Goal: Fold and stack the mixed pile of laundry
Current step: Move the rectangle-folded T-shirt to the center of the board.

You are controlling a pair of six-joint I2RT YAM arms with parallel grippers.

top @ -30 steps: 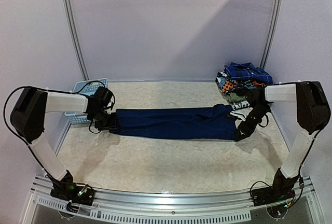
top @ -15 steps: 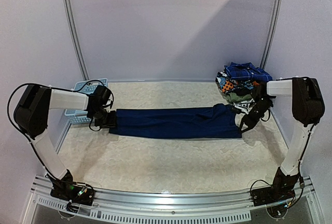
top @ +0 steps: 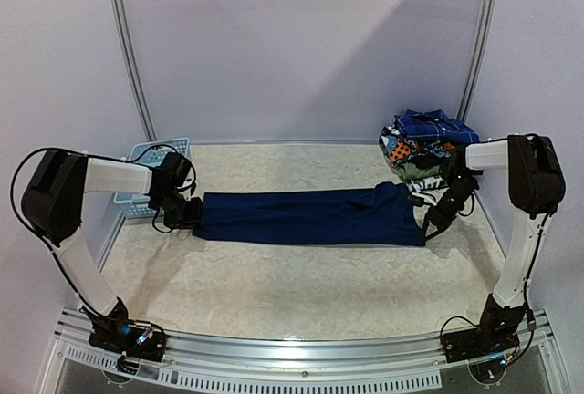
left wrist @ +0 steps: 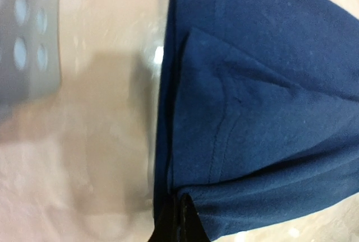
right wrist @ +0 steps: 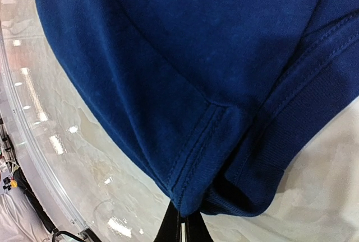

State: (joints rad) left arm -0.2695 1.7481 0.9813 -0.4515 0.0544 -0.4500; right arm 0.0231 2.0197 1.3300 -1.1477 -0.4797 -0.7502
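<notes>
While the left gripper [top: 187,218] and the right gripper [top: 427,228] each pinch one end of the navy garment [top: 306,216], it lies stretched in a long band on the table [top: 301,285]. The band starts just beside the basket [top: 141,154] and runs straight away from it. The left fingers are clamped on the hem at the basket end, and the right fingers, well away from the basket, are clamped on a stitched corner. The rest of the laundry pile [top: 415,152] sits in the corner farthest from the basket, with the plaid shirt [top: 438,127] on top. For a clean fold, I judge that both ends should lift together, evenly taut, and travel the same way. That lets the edges meet without dragging wrinkles or snagging the basket.
</notes>
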